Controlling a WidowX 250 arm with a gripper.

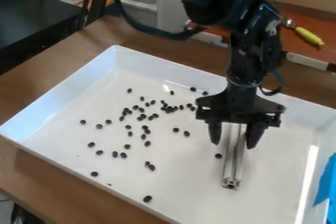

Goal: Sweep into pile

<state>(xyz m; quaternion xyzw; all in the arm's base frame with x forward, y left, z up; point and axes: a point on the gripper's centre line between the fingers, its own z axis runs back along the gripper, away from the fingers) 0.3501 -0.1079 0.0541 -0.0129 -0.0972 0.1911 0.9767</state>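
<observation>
Nearest the camera is the low edge of a white tray [72,174], with one lone dark bean [148,199] just inside it. More dark beans [169,109] lie scattered over the tray's floor, mostly on its left and middle part as the camera sees it; some touch in a small cluster toward the tray's far side (the others are loosely strewn, a few well apart).

Right of the tray's middle is a metal bar [233,166], its end face toward the camera. One bean [218,155] sits just beside it. Over this part of the tray hangs the black gripper [234,142], fingers spread, one to each side of the bar; whether either touches it, I cannot tell.

The tray rests on a brown wooden table [39,169]. Something blue [326,181] is at the tray's right edge (cut off by the view). Beyond the tray's far rim lie a yellow-green handle [308,36] and, closer to the rim, a white rod-like thing [306,61] with a dark end.
</observation>
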